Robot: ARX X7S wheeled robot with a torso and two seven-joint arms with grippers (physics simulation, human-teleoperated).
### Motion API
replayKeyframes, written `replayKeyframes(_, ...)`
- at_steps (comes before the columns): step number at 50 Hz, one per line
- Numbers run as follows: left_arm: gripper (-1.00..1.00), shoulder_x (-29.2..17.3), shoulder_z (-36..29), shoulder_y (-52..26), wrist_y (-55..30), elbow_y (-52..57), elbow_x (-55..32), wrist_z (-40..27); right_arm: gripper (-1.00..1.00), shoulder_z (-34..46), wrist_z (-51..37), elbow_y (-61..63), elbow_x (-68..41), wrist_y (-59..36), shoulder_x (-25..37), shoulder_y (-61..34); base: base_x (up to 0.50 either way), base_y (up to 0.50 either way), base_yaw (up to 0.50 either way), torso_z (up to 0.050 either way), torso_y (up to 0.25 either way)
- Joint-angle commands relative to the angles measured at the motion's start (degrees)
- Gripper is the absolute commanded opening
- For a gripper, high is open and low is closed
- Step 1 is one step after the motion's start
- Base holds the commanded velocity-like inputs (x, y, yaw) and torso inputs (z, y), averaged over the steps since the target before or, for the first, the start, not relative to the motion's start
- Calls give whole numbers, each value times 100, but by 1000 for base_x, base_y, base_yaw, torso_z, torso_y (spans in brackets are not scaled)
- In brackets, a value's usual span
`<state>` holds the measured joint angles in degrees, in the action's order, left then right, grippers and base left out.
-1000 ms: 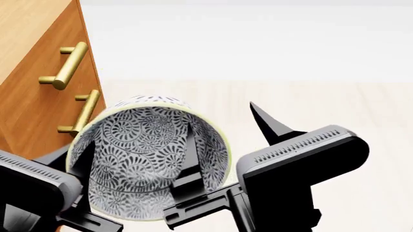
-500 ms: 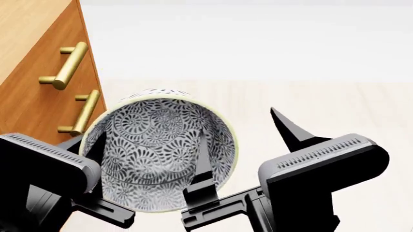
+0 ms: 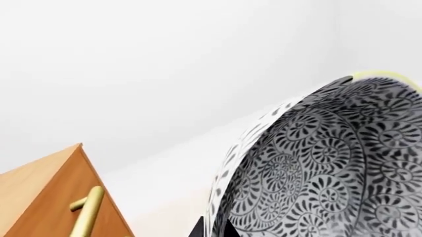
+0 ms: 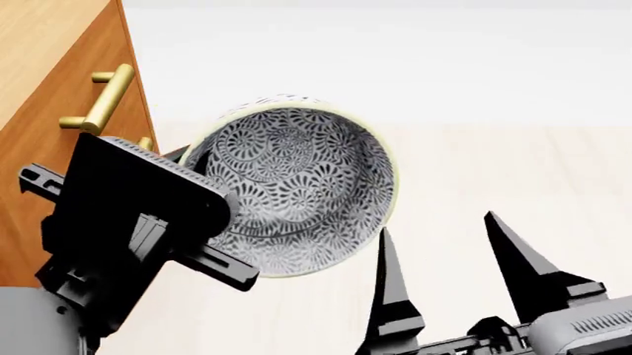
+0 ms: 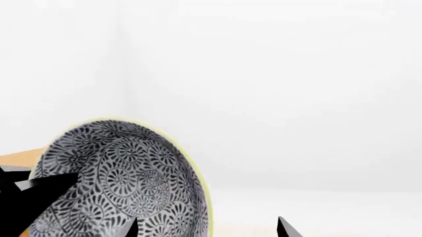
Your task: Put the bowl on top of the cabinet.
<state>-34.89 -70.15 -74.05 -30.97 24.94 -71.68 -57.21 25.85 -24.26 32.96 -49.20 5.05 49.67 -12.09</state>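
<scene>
Left gripper pinches the bowl by its rim on the cabinet side, one finger seemingly inside the wall and one outside, though the tips are mostly hidden. The bowl hangs in the air, tipped so its patterned inside faces the head camera, just beside the front of the cabinet at about the level of a brass handle, not yet over the top. It looks like stiff glazed ware, probably smooth, slippery and breakable, and a one-sided rim pinch lets a deep bowl swing; a firm hold across the wall seems wisest. Right gripper stands spread, its pointed fingers apart and holding nothing, below and beside the bowl.
</scene>
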Motion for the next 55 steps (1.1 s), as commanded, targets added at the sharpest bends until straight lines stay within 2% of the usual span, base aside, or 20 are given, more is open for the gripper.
replayKeyframes(1,-100,513,140,-575,-555,-647,-19,192,100,-717,626,-224,-175,1647,-2,1339,0,0,0,0,0)
replayKeyframes(9,-100,804,72,-899,-788,-1150,22,386,100,-891,1285,-521,-384,2568,-257,1966,0,0,0,0,0)
replayKeyframes(17,-100,1077,49,-1475,-1228,-1697,-68,557,100,-979,2185,-1154,-1111,3337,-630,2336,0,0,0,0,1)
replayKeyframes(35,-100,1336,218,-2255,-1533,-2231,-291,1171,100,-890,2768,-2184,-1294,3530,-1220,2104,0,0,0,1,1)
replayKeyframes(46,-100,1607,378,-3113,-2172,-2407,-638,736,100,-770,2541,-2369,-1009,3230,-1293,1752,0,0,0,0,0)
replayKeyframes(51,-100,1666,482,-3395,-2256,-2684,-703,837,100,-747,2519,-2399,-964,3172,-1303,1700,0,0,0,0,2)
replayKeyframes(55,-100,1832,593,-3724,-2269,-3371,-698,1135,100,-716,2468,-2414,-874,3123,-1328,1664,0,0,0,0,0)
